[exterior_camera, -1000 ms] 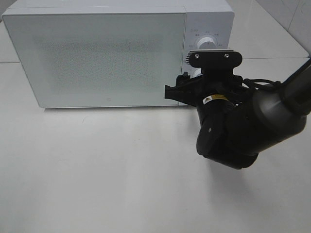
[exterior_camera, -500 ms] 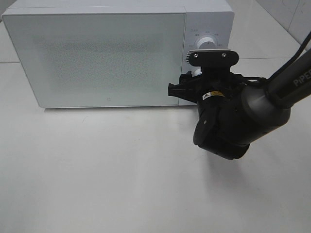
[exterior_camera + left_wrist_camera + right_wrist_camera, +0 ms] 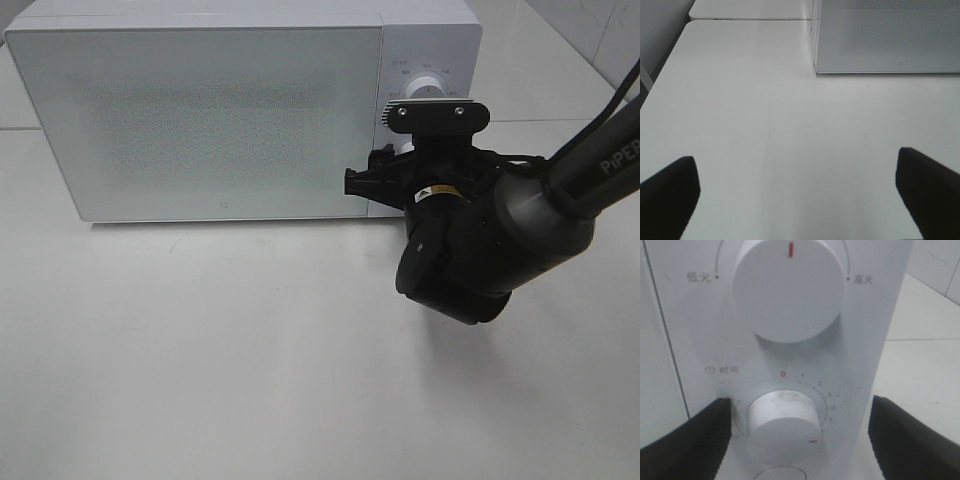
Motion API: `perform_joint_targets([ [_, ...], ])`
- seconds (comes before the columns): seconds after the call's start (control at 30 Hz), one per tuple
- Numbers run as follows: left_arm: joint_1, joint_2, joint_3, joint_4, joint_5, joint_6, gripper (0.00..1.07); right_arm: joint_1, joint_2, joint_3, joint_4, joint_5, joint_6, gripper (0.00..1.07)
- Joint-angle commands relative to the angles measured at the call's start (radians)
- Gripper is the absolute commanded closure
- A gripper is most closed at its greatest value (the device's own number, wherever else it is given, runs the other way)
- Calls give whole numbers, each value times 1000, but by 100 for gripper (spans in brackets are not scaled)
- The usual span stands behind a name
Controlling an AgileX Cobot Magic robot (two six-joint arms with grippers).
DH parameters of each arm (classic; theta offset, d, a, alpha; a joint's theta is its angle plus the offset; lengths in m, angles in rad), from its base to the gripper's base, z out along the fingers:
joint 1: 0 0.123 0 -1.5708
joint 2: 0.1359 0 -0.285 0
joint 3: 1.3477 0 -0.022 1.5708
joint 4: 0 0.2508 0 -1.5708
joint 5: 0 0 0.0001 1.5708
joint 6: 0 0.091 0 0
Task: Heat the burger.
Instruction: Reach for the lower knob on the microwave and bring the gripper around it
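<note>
Right gripper point(image 3: 799, 412) still at control panel of white box-shaped microwave oven point(image 3: 200, 120); wrist nudged slightly toward door side over last second. Pincer spread either side of lower white round timer knob point(image 3: 785, 417), not touching. Knob's red mark off zero: timer likely set. Left gripper point(image 3: 800, 185) spread wide, empty, in front of microwave. Burger unseen, probably behind shut frosted door.
</note>
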Motion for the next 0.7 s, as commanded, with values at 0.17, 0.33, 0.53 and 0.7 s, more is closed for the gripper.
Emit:
perform_joint_targets([
  [0.17,2,-25,1,-1,4,-5,7,-2,2,-18,-3,-198,8,31],
  [0.33,2,-25,1,-1,4,-5,7,-2,2,-18,-3,-196,8,31],
  [0.53,2,-25,1,-1,4,-5,7,12,2,-18,-1,-195,8,31],
  [0.7,2,-25,1,-1,4,-5,7,31,2,-18,20,-195,8,31],
])
